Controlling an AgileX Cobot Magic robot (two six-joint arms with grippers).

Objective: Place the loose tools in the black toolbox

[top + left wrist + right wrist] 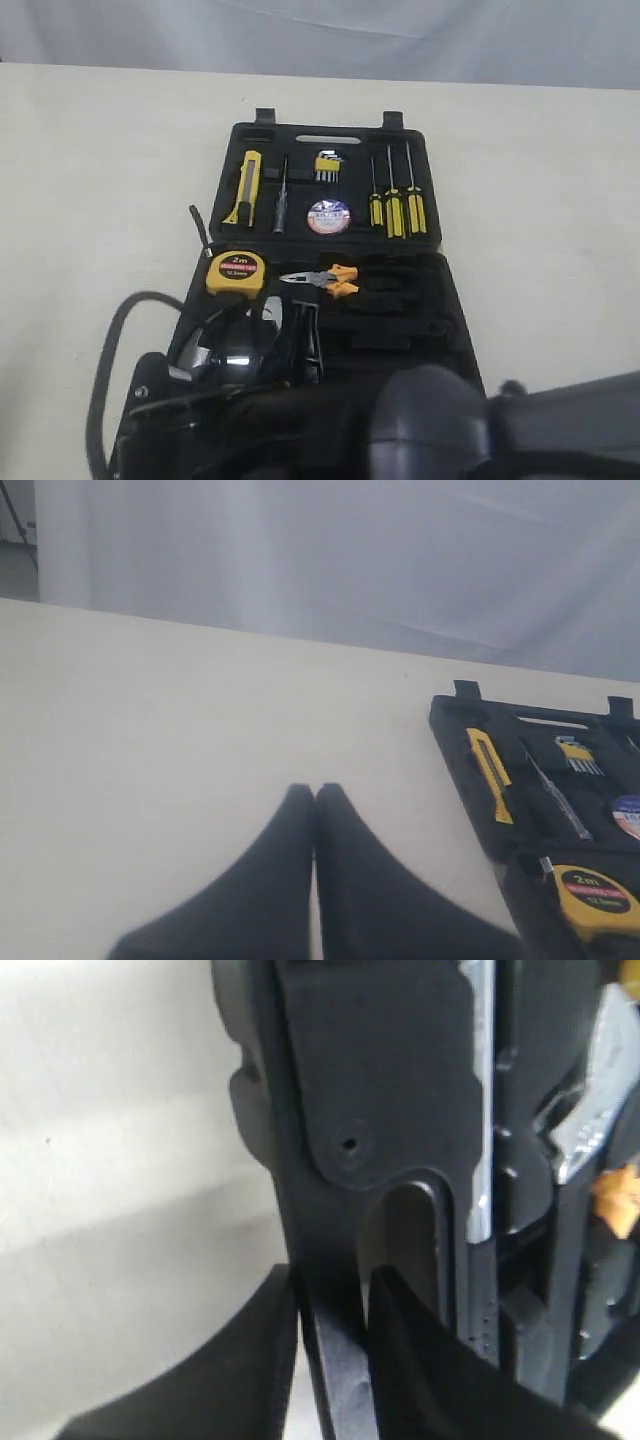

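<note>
Pale counter (80, 170) all round, grey-white curtain (320, 30) behind. Three yellow-black screwdrivers (396, 205) lie side by side, tips toward the curtain. Left of them sits a yellow hex-key set (327, 166), then a slim dark tester pen (281, 200). Nearer the camera silver metal glints. A black cable (105, 340) loops at the left.

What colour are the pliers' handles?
Mostly orange, on the pliers lying in the toolbox; clearest in the exterior view.

In the toolbox (425, 305) — knife (245, 187), tape roll (328, 217) behind; tape measure (236, 273), pliers (325, 281) before.
</note>
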